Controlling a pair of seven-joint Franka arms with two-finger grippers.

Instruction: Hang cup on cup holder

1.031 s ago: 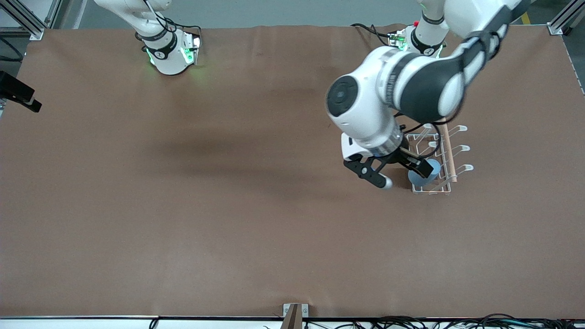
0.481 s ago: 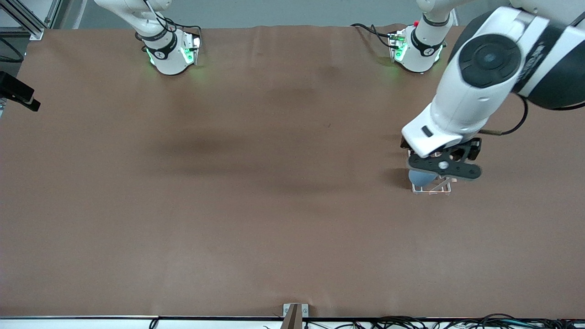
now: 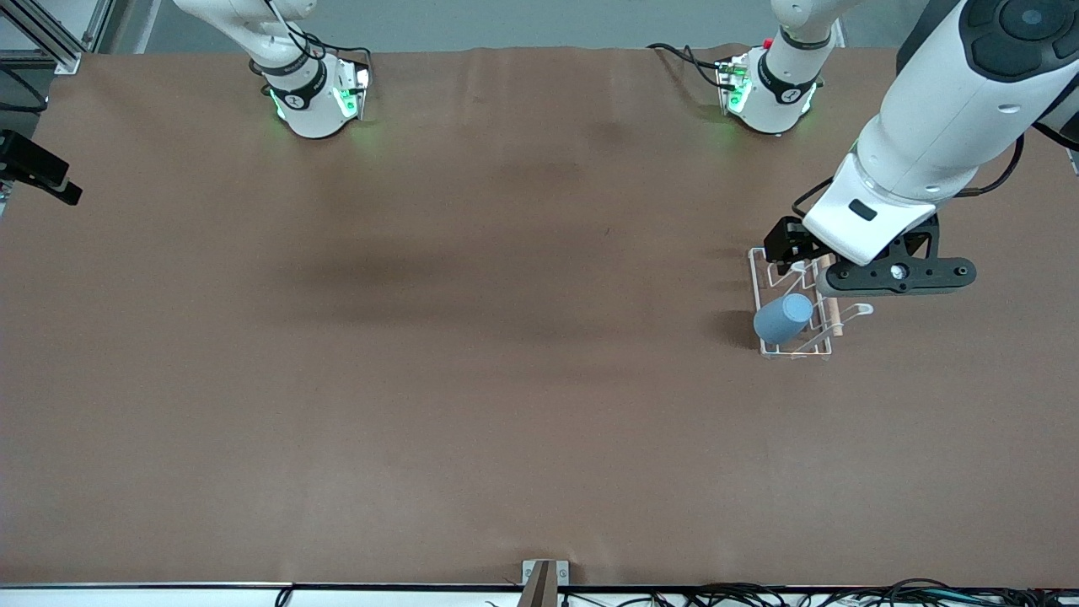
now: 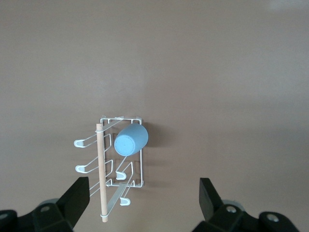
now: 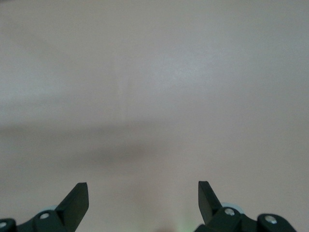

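Cup (image 3: 784, 317) hangs on a cup holder (image 3: 758, 278) prong, so left hand (image 3: 893, 272) hovers above, wide open, empty. Right hand (image 5: 143, 200) waits over bare desk (image 3: 472, 379), open, empty.

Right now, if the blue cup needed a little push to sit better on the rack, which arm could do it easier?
The left arm, probably. Its gripper hangs open just above the cup holder, where the cup sits on a prong. The right arm waits by its base, and its wrist view shows only bare table.

Cup holder (image 3: 769, 268) partly under left tool (image 3: 893, 274)
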